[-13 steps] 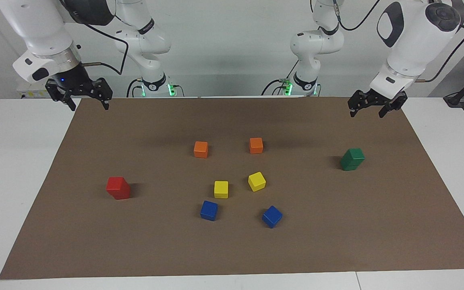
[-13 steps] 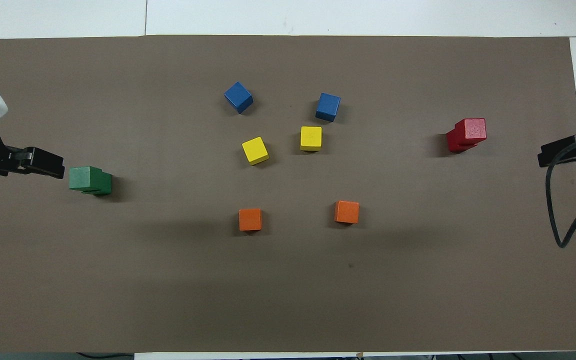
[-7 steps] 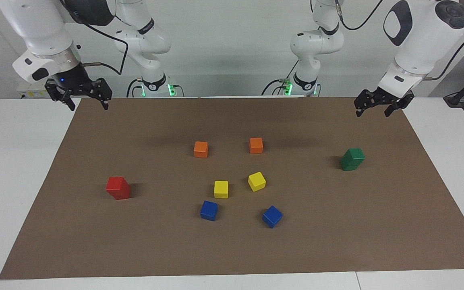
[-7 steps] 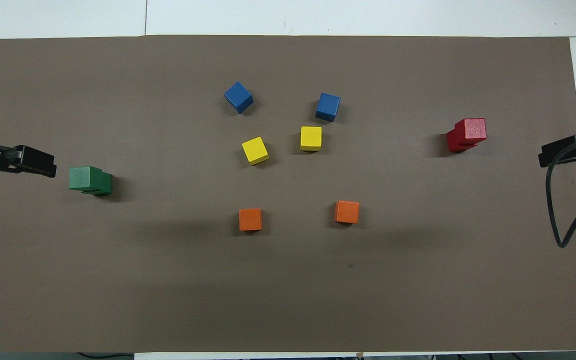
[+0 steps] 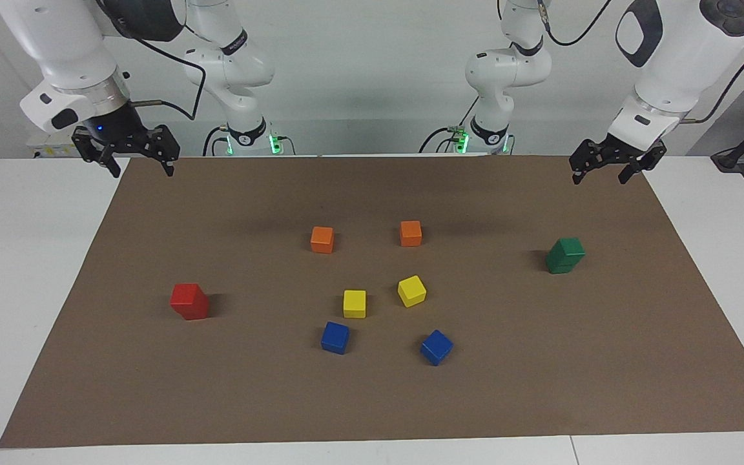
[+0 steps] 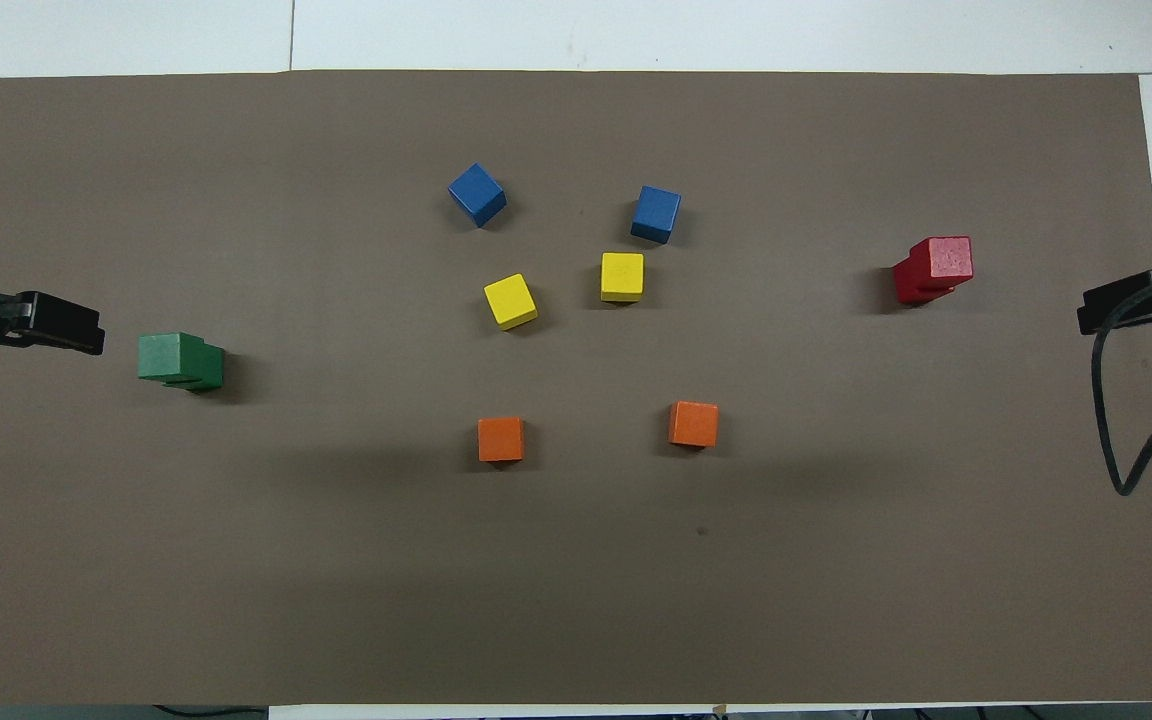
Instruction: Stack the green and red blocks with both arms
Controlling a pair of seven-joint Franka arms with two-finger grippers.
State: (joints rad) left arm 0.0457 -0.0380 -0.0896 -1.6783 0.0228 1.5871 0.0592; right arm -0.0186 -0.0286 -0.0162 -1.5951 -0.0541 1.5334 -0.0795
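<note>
Two dark green blocks stand stacked, the upper one slightly offset (image 5: pixel 564 256) (image 6: pixel 179 360), at the left arm's end of the brown mat. Two red blocks stand stacked, the upper one twisted a little (image 5: pixel 189 301) (image 6: pixel 931 270), at the right arm's end. My left gripper (image 5: pixel 599 175) (image 6: pixel 46 325) is open and empty, raised over the mat's edge, apart from the green stack. My right gripper (image 5: pixel 143 169) (image 6: pixel 1131 303) is open and empty, raised over the mat's edge at its own end, well apart from the red stack.
Between the stacks lie two orange cubes (image 5: pixel 322 239) (image 5: pixel 411 233), two yellow cubes (image 5: pixel 354 303) (image 5: pixel 412 290) and two blue cubes (image 5: pixel 335 337) (image 5: pixel 436 347). The brown mat (image 5: pixel 372 400) lies on a white table. A black cable (image 6: pixel 1121 430) hangs from the right arm.
My left gripper has drawn back from the green stack toward the left arm's end of the table and risen slightly. The right arm and all blocks have not moved.
</note>
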